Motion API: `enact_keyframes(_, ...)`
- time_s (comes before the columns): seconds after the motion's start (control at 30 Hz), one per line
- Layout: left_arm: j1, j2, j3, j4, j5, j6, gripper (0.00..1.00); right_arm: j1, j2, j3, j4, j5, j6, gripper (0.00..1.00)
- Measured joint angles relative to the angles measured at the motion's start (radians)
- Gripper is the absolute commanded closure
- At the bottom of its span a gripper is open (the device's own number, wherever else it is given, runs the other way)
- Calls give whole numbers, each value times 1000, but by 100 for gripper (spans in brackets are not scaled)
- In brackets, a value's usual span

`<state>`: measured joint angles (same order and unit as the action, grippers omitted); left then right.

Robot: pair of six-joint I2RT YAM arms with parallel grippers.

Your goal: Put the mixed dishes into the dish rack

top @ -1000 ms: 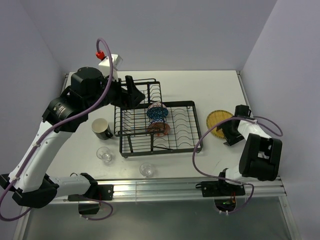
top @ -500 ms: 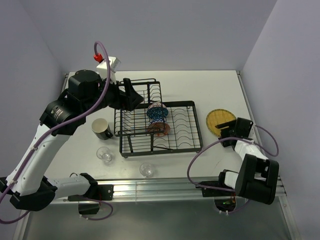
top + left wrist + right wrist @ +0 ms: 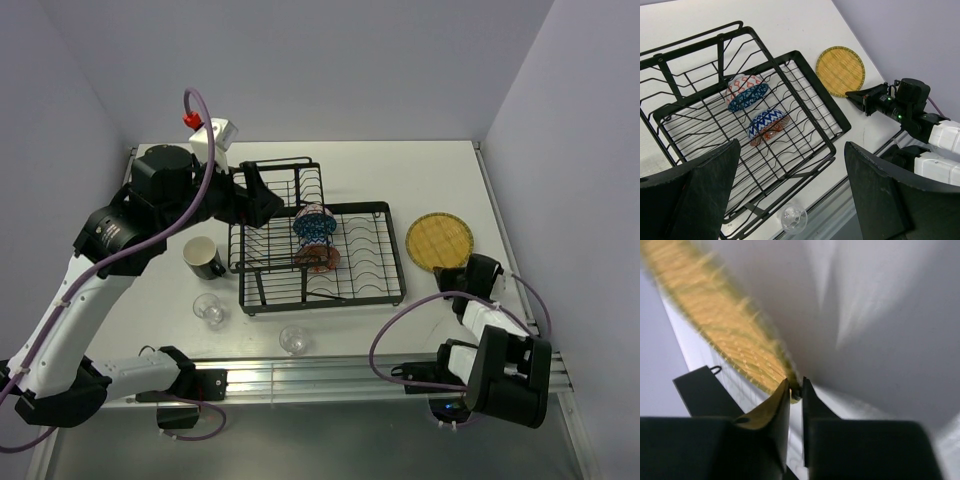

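Observation:
The round yellow plate (image 3: pixel 438 240) (image 3: pixel 840 71) (image 3: pixel 715 325) lies on the table right of the dish rack (image 3: pixel 394 250) (image 3: pixel 821 90). My right gripper (image 3: pixel 452 270) (image 3: pixel 849 93) (image 3: pixel 796 390) is shut on its near rim. Inside the black wire rack stand the blue patterned bowl (image 3: pixel 315 224) (image 3: pixel 752 95) and the orange-red patterned bowl (image 3: pixel 320 258) (image 3: pixel 765 131). My left gripper (image 3: pixel 264 192) (image 3: pixel 791 144) hangs open and empty over the rack's raised back-left section. The black mug (image 3: pixel 203 258) and two clear glass cups (image 3: pixel 209 309) (image 3: pixel 294 340) (image 3: pixel 793 219) sit on the table left of and in front of the rack.
Grey walls close in the table at the back and both sides. A metal rail (image 3: pixel 330 375) runs along the near edge, where the arm bases are bolted. Cables loop from the right arm over the table's near right corner.
My right gripper has closed on the plate's rim. My left arm has pulled back a little to the left, still open.

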<state>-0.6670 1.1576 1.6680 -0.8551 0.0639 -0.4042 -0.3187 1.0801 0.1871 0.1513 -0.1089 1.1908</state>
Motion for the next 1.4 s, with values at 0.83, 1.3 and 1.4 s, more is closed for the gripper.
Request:
enact_keyframes(0.83, 0, 143, 111, 22, 122, -23, 10, 95, -50, 451, -341, -28, -146, 100)
enact_keyframes(1.3, 39, 256, 178, 82, 282, -112, 10, 216, -55, 835, -467, -69, -202, 100)
enact_keyframes(1.4, 111, 272, 179, 119, 359, -175, 12, 242, -28, 959, -477, -132, -206, 100)
